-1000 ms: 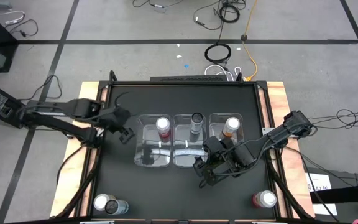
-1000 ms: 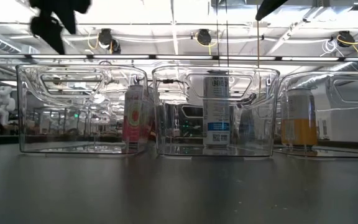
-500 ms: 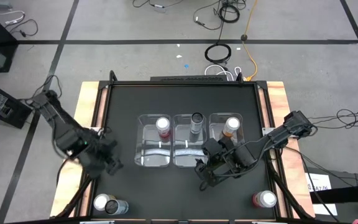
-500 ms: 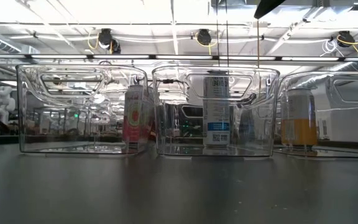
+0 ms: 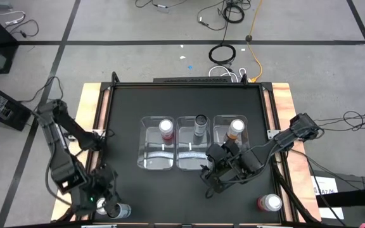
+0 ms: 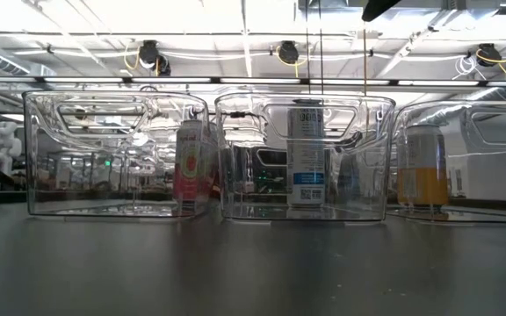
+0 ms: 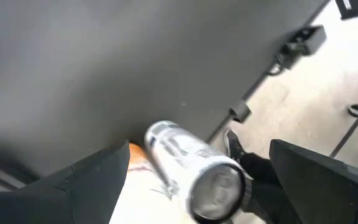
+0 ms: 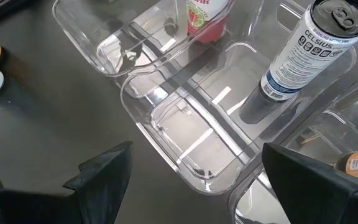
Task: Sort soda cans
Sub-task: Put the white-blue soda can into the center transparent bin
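Inside clear plastic bins (image 5: 156,161) stand cylindrical cans (image 5: 199,121).

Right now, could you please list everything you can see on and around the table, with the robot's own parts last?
Clear bins: three, transparent, side by side at mid-table.
Pink can: one, upright in the left bin.
White can: one, dark top, upright in the middle bin.
Orange can: one, upright in the right bin.
Loose cans, near-left corner: two, colours unclear from above, under the left gripper.
Loose can, near-right corner: one, reddish, silver top.
Table: one, black top, wooden edges.
Cables: several, black, white and orange, on the floor beyond the table.
Left gripper: fingers open, over the near-left cans.
Right gripper: fingers open, just in front of the bins.
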Action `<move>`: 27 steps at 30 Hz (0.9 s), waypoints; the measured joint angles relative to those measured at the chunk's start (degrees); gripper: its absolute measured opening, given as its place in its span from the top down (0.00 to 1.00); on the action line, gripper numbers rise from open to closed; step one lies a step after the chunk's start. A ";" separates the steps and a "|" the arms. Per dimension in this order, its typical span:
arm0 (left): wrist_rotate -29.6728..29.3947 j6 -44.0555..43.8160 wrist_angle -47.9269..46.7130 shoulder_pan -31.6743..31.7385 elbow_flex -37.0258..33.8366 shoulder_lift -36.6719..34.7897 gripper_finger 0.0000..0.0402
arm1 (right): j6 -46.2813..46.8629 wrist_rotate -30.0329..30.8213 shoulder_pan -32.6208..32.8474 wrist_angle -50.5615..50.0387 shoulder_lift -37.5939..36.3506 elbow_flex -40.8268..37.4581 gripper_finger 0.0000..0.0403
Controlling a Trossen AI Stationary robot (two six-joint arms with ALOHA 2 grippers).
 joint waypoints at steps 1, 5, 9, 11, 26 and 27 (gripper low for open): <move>0.02 0.57 -0.10 -0.04 1.40 1.22 0.02 | -0.02 0.00 0.00 0.00 0.00 0.00 0.14; 1.01 2.50 -1.47 -0.04 7.06 6.19 0.02 | -0.41 0.00 0.00 0.00 0.00 0.00 0.14; 3.50 4.88 -4.50 -0.26 11.91 10.71 0.02 | -0.41 0.00 0.00 0.04 0.00 0.00 0.14; 4.47 5.19 -6.41 -0.31 13.23 12.38 0.02 | -0.24 0.00 0.00 0.04 0.00 0.00 0.14; 8.32 5.63 -6.96 -0.75 14.70 17.13 0.02 | -0.21 -0.02 0.42 0.04 0.00 0.00 0.14; 8.32 6.30 -6.95 -0.74 14.70 17.13 0.02 | -0.21 -0.02 0.42 0.04 0.00 0.00 0.14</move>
